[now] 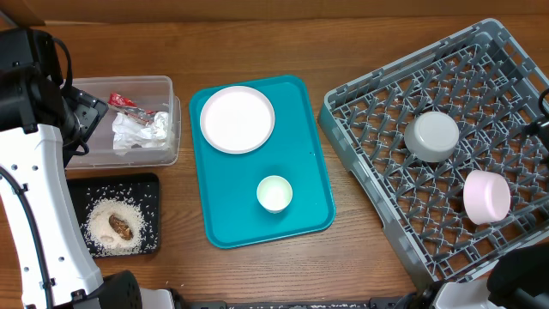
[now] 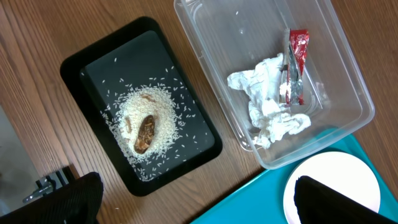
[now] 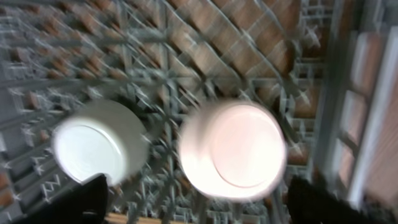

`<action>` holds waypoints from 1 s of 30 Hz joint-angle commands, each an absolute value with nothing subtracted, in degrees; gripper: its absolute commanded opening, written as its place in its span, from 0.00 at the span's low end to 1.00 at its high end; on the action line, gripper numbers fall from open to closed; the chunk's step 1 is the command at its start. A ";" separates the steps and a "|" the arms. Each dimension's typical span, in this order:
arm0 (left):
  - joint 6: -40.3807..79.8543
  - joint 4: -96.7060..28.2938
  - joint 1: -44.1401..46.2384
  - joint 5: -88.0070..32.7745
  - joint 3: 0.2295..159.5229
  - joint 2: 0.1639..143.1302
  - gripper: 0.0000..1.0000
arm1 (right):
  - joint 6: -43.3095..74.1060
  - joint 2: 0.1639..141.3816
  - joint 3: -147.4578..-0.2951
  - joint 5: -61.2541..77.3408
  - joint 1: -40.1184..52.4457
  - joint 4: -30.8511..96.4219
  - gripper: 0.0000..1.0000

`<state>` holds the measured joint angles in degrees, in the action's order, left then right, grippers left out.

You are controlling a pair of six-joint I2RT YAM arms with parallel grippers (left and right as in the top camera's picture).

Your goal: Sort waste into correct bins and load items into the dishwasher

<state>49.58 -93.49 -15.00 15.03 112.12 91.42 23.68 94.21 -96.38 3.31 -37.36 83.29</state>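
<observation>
Brown wooden tabletop (image 1: 257,275) fills the background. At the right of the overhead view, the grey dish rack (image 1: 386,197) holds the grey-white bowl (image 1: 431,136) and, lower right, the pale pink bowl (image 1: 486,196). The white plate (image 1: 238,118) and small white cup (image 1: 274,193) sit on the teal tray (image 1: 309,206) at centre. At upper left, the clear tub (image 1: 163,86) contains the napkin (image 1: 137,133) and red wrapper (image 1: 123,101). Below it, the black tray (image 1: 150,184) holds rice (image 1: 103,219) and a brown lump (image 1: 120,227). The left gripper (image 2: 199,205) is spread wide and empty. The right gripper (image 3: 205,202), blurred, stands wide over the pink bowl, gripping nothing.

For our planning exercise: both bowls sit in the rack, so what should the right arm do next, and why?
Probably close the open right gripper on the pink bowl: that bowl lies free in the rack, while cup and plate wait outside it.
</observation>
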 commanded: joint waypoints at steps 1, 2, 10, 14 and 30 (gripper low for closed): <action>50.59 -93.60 -14.98 15.16 112.33 91.59 1.00 | 26.87 93.67 -94.17 0.58 -37.23 80.38 0.60; 50.61 -93.60 -14.98 15.16 112.33 91.59 1.00 | 27.90 93.67 -93.23 0.01 -37.23 79.81 0.36; 50.59 -93.60 -14.98 15.16 112.33 91.59 1.00 | 28.75 93.67 -86.83 -0.43 -37.23 77.58 0.04; 50.61 -93.62 -14.98 15.16 112.33 91.59 1.00 | 28.77 93.67 -83.13 -0.36 -37.23 77.34 0.04; 50.61 -93.60 -14.98 15.16 112.33 91.59 1.00 | 20.67 93.67 -76.07 9.82 -34.37 78.30 0.04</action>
<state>49.58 -93.49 -15.00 15.03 112.12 91.42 25.45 94.19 -76.16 4.25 -35.57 78.06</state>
